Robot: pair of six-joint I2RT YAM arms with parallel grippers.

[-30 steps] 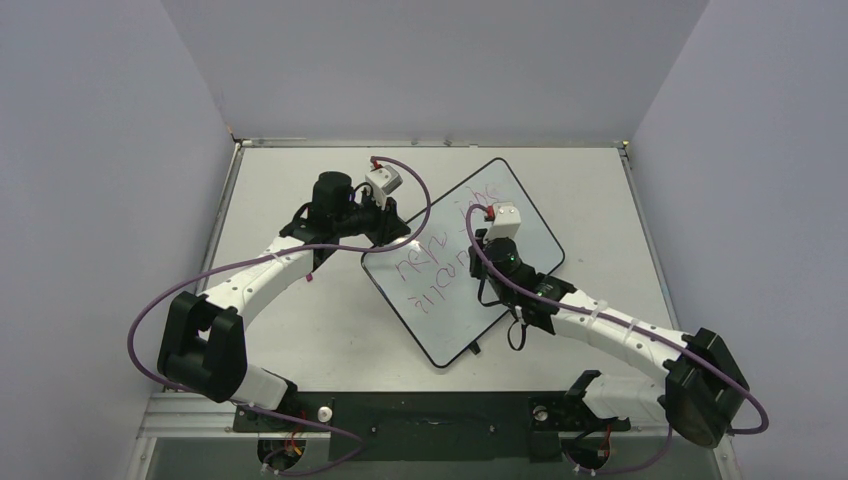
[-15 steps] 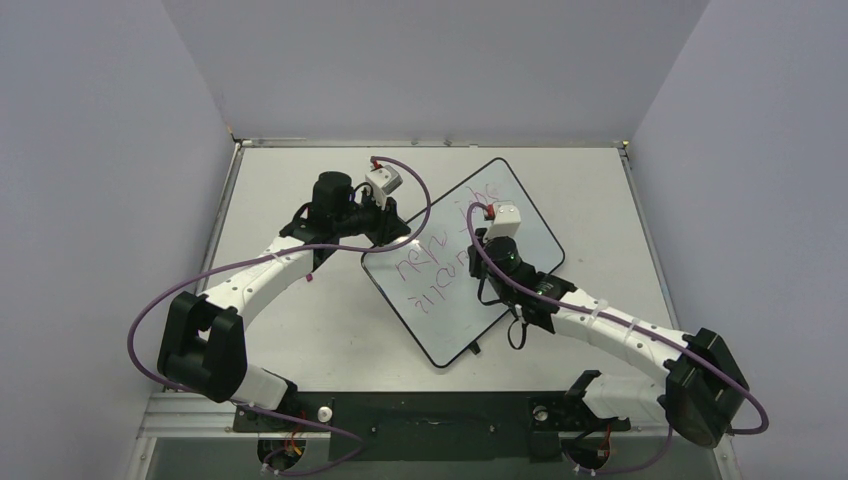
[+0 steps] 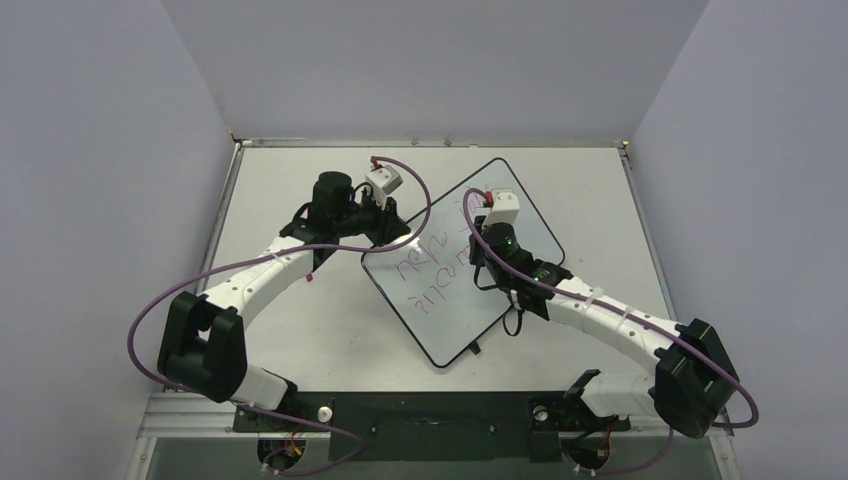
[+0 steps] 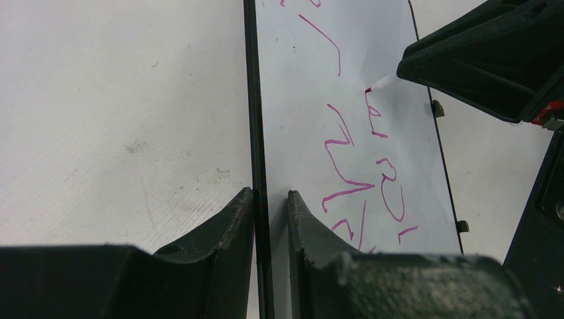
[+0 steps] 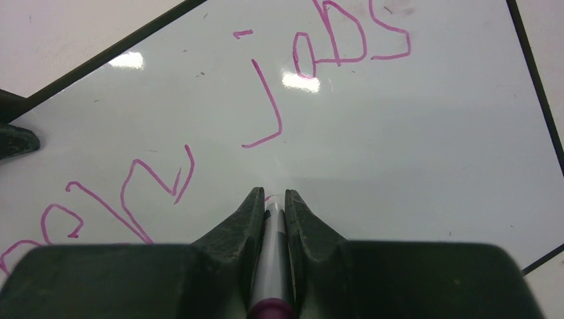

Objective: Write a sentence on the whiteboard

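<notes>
Diagonally on the table (image 3: 335, 340) lies the whiteboard (image 3: 455, 335), its face carrying the sentence (image 3: 430, 278) in two lines of pink strokes. At the whiteboard's left edge the left hand (image 4: 269, 193) pinches the black frame, one finger on each side. Over the whiteboard's middle, the right hand (image 5: 274, 196) is pressed together on a marker (image 5: 273, 252), whose tip touches the white surface beside the strokes.

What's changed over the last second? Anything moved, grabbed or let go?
The right tool, shut on the marker, shifted a little toward the far edge of the whiteboard, its arm following. Nothing was taken or released. The left tool still pinches the board's edge; the board has not moved.
</notes>
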